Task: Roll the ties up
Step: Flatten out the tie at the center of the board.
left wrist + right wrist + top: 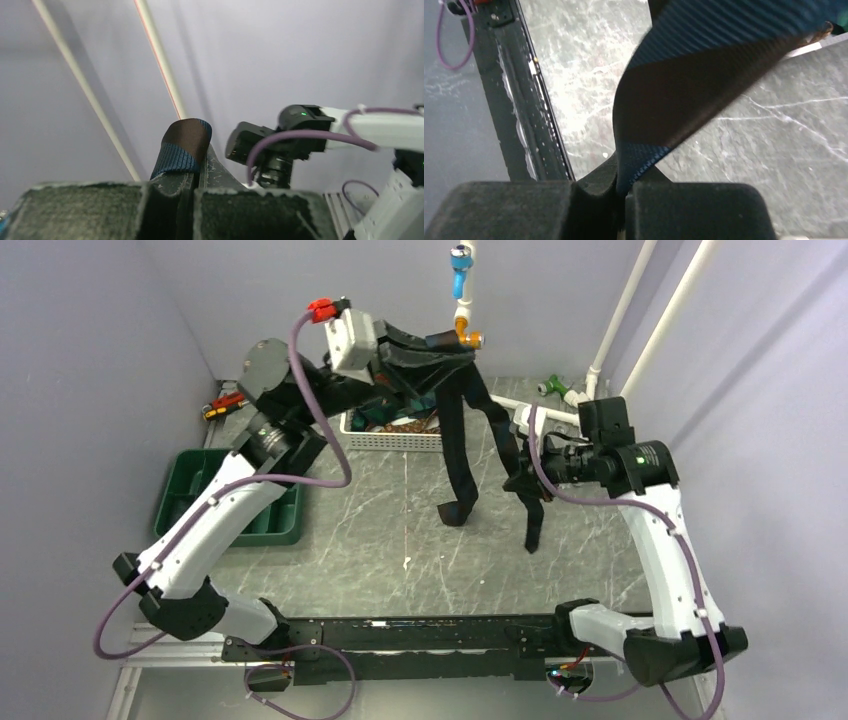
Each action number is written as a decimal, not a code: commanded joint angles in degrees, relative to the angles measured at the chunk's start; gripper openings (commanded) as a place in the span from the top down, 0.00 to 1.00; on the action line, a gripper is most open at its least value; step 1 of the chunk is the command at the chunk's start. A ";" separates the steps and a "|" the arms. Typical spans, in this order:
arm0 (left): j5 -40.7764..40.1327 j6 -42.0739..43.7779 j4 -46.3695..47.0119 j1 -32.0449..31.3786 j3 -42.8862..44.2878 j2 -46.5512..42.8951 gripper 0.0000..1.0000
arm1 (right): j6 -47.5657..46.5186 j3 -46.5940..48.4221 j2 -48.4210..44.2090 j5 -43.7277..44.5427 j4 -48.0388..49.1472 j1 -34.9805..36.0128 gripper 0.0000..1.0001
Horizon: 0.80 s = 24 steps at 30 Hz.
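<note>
A dark navy striped tie [462,430] hangs in the air over the middle of the table. My left gripper [432,352] is raised high at the back and shut on the tie's upper fold [184,147], which bends over the fingertips. From there one strand drops to a curled end [458,510] near the tabletop. The other strand runs right to my right gripper [522,475], which is shut on it [684,75], with the tail [534,525] dangling below. More ties [400,422] lie in the white basket.
A white wire basket [392,440] stands at the back centre. A green bin [210,490] sits at the left under my left arm. White pipes [615,325] run up the back right wall. The black base rail [400,632] lies along the near edge.
</note>
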 commanded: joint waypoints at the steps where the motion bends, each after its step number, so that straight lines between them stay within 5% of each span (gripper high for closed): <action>1: -18.57 -4.38 4.72 -3.33 4.19 1.64 1.00 | -7.58 3.78 -1.64 5.21 -9.00 -0.47 1.00; 3: -33.57 -0.91 2.16 -3.17 1.57 -0.21 1.00 | -4.99 5.40 0.99 4.69 -6.89 -0.47 1.00; 6: -45.06 1.48 2.19 1.17 -6.21 -5.60 1.00 | -0.89 10.20 7.83 -0.21 -5.24 0.34 1.00; 8: -42.48 -4.35 -3.68 8.94 -9.99 -9.42 1.00 | 1.61 14.63 13.44 -2.68 -6.64 3.59 1.00; 11: -34.79 -9.16 -12.29 20.17 -18.67 -16.32 1.00 | 1.97 17.30 20.29 -5.38 -8.72 10.04 0.86; 15: -21.66 -8.64 -18.30 36.21 -34.09 -25.02 1.00 | 10.87 13.09 25.84 -8.23 2.54 16.33 0.56; 21: -6.42 -2.65 -23.85 62.92 -49.32 -29.42 1.00 | 11.00 13.79 35.11 -0.82 1.22 16.57 0.49; 24: -7.79 -1.26 -25.81 71.34 -49.36 -25.39 1.00 | 9.79 9.51 34.62 4.00 2.32 16.35 0.47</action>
